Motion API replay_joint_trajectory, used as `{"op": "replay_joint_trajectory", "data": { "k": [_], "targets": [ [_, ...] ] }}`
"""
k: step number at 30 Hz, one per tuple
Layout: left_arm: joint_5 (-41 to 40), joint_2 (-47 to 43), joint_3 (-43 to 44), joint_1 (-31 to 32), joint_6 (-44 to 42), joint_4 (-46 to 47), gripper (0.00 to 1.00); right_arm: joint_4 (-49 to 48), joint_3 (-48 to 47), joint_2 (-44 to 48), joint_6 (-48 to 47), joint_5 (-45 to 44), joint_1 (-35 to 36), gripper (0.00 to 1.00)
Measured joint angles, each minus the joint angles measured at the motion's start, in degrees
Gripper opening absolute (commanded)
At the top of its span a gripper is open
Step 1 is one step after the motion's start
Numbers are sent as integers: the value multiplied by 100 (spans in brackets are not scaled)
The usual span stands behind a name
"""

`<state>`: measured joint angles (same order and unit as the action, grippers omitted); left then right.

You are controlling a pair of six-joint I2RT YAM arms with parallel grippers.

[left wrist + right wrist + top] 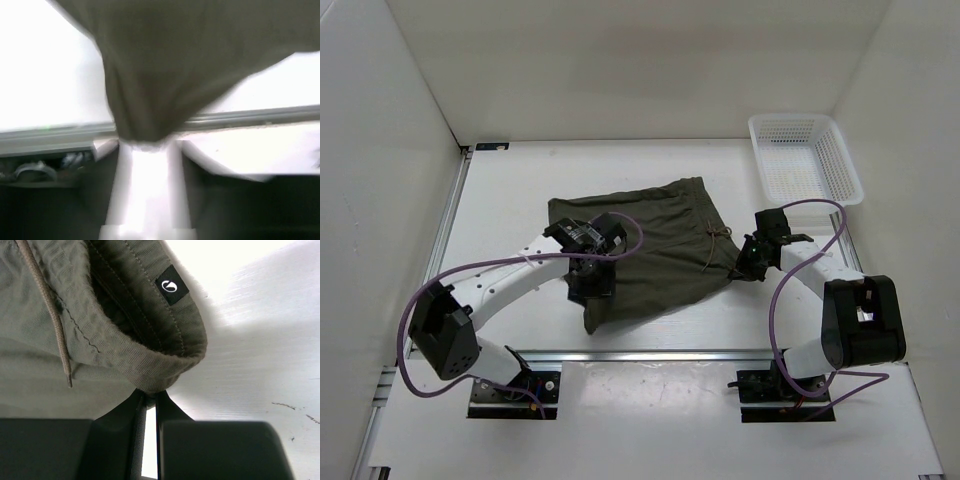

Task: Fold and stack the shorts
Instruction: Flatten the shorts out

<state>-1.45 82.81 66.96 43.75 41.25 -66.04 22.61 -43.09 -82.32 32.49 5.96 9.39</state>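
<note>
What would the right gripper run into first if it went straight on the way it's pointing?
The shorts: the right gripper is closed on the folded waistband edge, so fabric sits between its jaws. Going on would push into that fold; what lies behind it is hidden.

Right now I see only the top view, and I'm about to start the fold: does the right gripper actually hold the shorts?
Observer: Yes, the right gripper is pinched on the shorts' waistband fold, below a small black label.
Operator: And the left gripper?
Observer: Blurred, but cloth gathers into a narrow neck inside it.
Operator: Drawstring caught?
Observer: No, it lies loose on the cloth, left of the right gripper.
</note>
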Motion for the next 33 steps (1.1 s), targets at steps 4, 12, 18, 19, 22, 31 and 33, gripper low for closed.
{"op": "replay_joint_trajectory", "data": {
  "k": [4,12,18,19,22,31,33],
  "targets": [
    [-361,-13,52,162,57,-557,62,0,0,2,0,-46,0,0],
    [-35,-584,-907,-540,422,24,46,13,0,31,-42,-90,0,0],
    [520,-748,-1801,-651,1019,699,64,44,2,96,-59,-105,0,0],
    [529,-748,-1808,-802,1025,745,62,52,2,109,-61,-109,0,0],
    [420,-664,-1565,-1523,901,898,62,63,42,188,-101,-116,0,0],
    [114,1709,927,-3311,-94,1458,69,153,374,573,-151,-81,0,0],
    [85,2260,1403,-3368,-238,1488,69,177,433,669,-153,-52,0,0]
  ]
}}
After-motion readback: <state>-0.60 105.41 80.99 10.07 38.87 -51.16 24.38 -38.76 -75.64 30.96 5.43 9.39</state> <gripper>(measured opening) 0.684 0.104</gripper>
